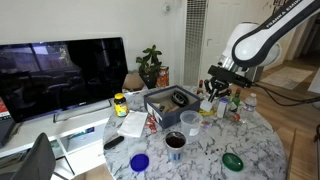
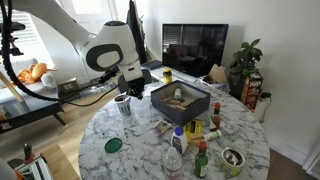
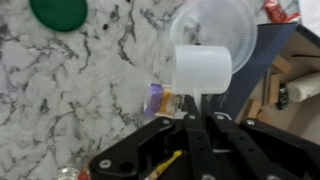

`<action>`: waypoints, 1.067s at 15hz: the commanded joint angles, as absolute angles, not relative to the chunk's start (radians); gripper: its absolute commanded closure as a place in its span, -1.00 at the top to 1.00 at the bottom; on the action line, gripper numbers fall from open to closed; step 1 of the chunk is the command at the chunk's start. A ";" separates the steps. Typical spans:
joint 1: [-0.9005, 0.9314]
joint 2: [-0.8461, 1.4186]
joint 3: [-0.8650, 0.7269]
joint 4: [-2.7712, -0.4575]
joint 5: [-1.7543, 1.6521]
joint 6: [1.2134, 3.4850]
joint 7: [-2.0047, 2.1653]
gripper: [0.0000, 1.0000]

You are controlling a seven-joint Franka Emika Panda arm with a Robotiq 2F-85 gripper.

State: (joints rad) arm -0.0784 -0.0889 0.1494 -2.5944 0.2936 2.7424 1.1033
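- White scoop is held up above the table, just ahead of the jaws' tips in wrist view.
- Gripper (image 3: 195, 118) hangs over the table, jaws clenched on the scoop's handle.
- Clear cup stands nr the dark box.
- Dark box (image 2: 180, 98) close on one side, green lid (image 3: 58, 10) well apart; I see bare marble btwn.

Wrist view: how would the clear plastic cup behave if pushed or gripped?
The clear plastic cup looks thin-walled: probably light, denting under a squeeze. Its rim is wider than its base, so a high push would likely tip it. On the smooth marble tabletop it may slide.
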 commanded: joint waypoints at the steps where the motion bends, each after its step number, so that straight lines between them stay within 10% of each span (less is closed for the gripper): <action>1: -0.101 -0.161 0.145 -2.601 0.022 2.511 1.325 -0.97; 16: -0.077 0.043 0.065 -2.477 -0.096 2.131 1.439 -0.97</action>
State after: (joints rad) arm -0.0791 -0.0758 0.1065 -2.5227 -0.0547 2.1869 1.3740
